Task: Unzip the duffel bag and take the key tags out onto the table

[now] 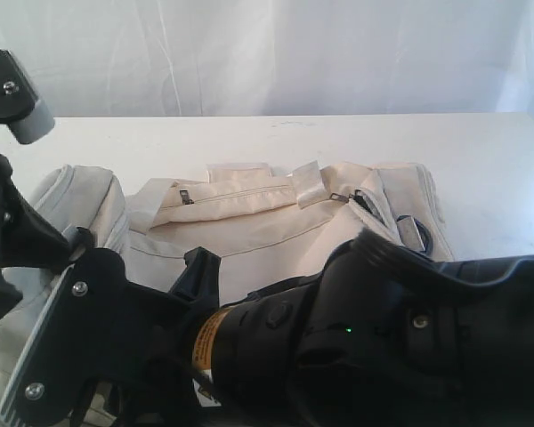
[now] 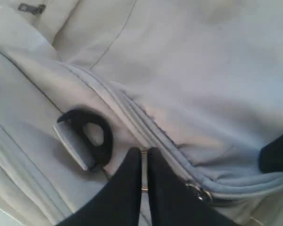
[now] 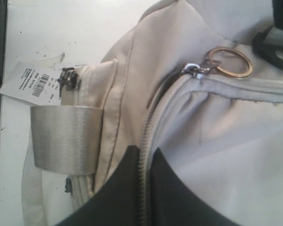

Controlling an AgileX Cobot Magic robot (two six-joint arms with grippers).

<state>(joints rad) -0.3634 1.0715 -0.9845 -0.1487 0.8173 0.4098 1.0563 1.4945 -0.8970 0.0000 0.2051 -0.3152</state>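
Unzipping is the step in hand, and the pull is not yet taken. The large cream fabric duffel bag (image 1: 276, 240) lies on the wide white table (image 1: 249, 142), close under both arms. The coloured plastic key tags are nowhere in view and are presumably inside. The left jaws are drawn almost together, and a thin sliver of metal (image 2: 144, 176) shows in the slit between them. The right wrist view shows the round brass-coloured ring pull (image 3: 230, 61) lying flat and unheld on the cloth, so treat the left jaws as empty. The right jaws are likewise nearly closed, with the grey zip (image 3: 143, 132) running into their slit; you cannot tell whether they pinch any cloth. The ring hangs from the small metal slider (image 3: 193, 70), near the black-and-metal strap ring (image 2: 85, 139). A short dark gap beside the slider suggests the zip has barely parted. Open the left jaws wider than the ring, lower them astride its rim, and close on metal, not cloth. Pull low and along the zip's curve; lifting would probably raise the soft bag rather than move the slider. Use the right jaws to hold the bag down behind the slider for counter-tension. Keep clear of the strap ring.
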